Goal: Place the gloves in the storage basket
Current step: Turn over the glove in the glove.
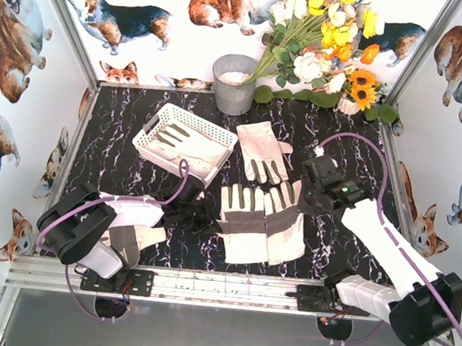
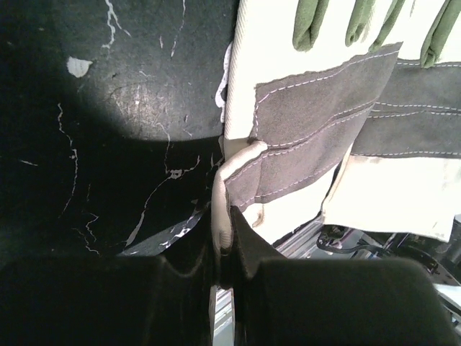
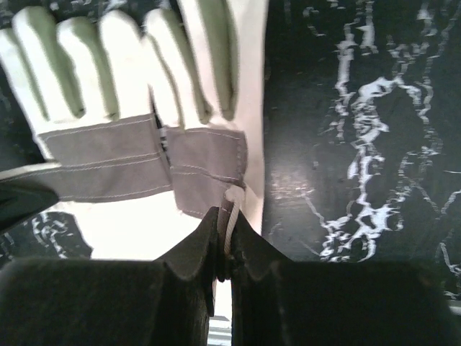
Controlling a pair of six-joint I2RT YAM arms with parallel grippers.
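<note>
Two gloves lie side by side at mid-table, a left one (image 1: 241, 223) and a right one (image 1: 288, 221). My left gripper (image 1: 210, 218) is shut on the left glove's outer edge; in the left wrist view the fabric (image 2: 302, 122) is pinched between the jaws (image 2: 225, 220). My right gripper (image 1: 307, 200) is shut on the right glove's outer edge, seen in the right wrist view (image 3: 209, 162) between the jaws (image 3: 229, 220). The storage basket (image 1: 207, 169) sits at the back left with one glove (image 1: 169, 137) in it. Another glove (image 1: 263, 150) lies beside it.
A further glove (image 1: 133, 241) lies under my left arm near the front edge. A grey metal bucket (image 1: 234, 82) and a bunch of artificial flowers (image 1: 325, 43) stand at the back. Printed walls enclose the black marbled table (image 1: 120, 130).
</note>
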